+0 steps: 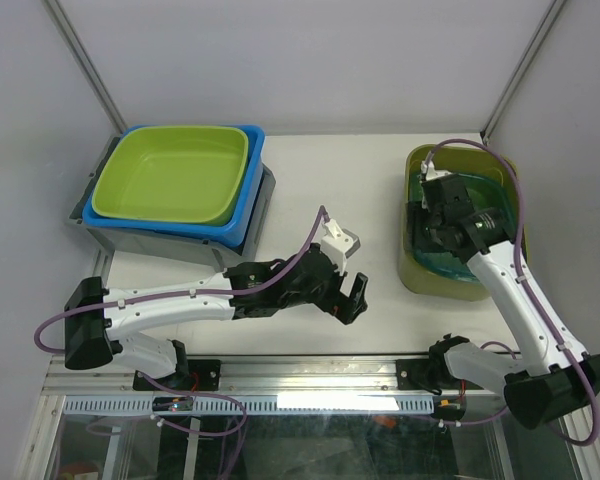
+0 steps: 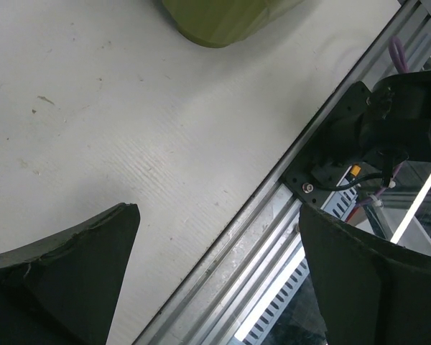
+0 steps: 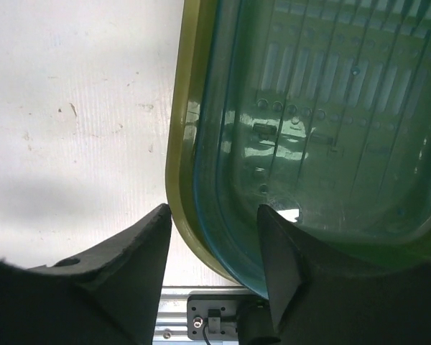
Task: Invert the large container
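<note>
An olive-green container [image 1: 446,282] stands upright at the right of the table, with a teal container [image 1: 436,262] nested inside it. My right gripper [image 1: 428,215] is open and straddles their left rim. In the right wrist view [image 3: 214,212] one finger is outside the olive rim [image 3: 179,144] and the other is inside the teal tub [image 3: 223,215]. My left gripper [image 1: 352,298] is open and empty over the bare table near the front edge. In the left wrist view [image 2: 219,212] a corner of the olive container [image 2: 215,21] shows at the top.
At the back left a lime-green tub [image 1: 170,170] sits in a blue tub [image 1: 242,205], both on a grey bin [image 1: 140,240]. An aluminium rail [image 1: 310,372] with the arm bases runs along the table's front edge. White walls enclose the back and sides.
</note>
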Controlling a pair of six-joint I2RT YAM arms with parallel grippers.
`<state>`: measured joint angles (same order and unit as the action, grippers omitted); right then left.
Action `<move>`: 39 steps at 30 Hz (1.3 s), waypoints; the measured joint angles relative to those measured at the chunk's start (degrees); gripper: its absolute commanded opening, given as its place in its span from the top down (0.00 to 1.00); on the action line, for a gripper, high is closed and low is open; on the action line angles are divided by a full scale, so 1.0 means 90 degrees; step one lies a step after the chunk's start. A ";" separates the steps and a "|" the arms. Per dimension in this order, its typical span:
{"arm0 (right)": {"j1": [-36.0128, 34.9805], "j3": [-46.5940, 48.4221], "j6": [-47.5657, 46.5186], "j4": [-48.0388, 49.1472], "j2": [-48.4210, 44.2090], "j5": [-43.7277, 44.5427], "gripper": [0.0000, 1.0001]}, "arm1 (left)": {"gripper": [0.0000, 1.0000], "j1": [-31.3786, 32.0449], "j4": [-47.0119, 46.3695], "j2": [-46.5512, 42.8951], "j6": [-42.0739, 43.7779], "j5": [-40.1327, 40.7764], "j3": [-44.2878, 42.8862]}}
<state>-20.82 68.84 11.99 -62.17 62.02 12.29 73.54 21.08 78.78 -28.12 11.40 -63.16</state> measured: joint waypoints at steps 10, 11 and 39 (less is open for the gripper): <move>0.0000 -0.0175 -0.0058 0.0160 0.0328 -0.0019 0.53 | 0.01 0.0000 -0.0022 0.0019 -0.0002 -0.0002 0.0073; 0.0000 -0.0175 -0.0058 0.0199 0.0345 -0.0022 0.54 | 0.01 0.0000 -0.0019 0.0019 -0.0005 -0.0002 0.0090; 0.0007 0.0755 -0.0097 0.0187 0.0294 -0.0058 0.69 | 0.01 0.0000 -0.0068 0.0019 -0.0262 0.0007 0.0284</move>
<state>-20.75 75.64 11.11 -60.49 64.66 11.77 73.54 20.47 78.96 -30.48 11.46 -60.60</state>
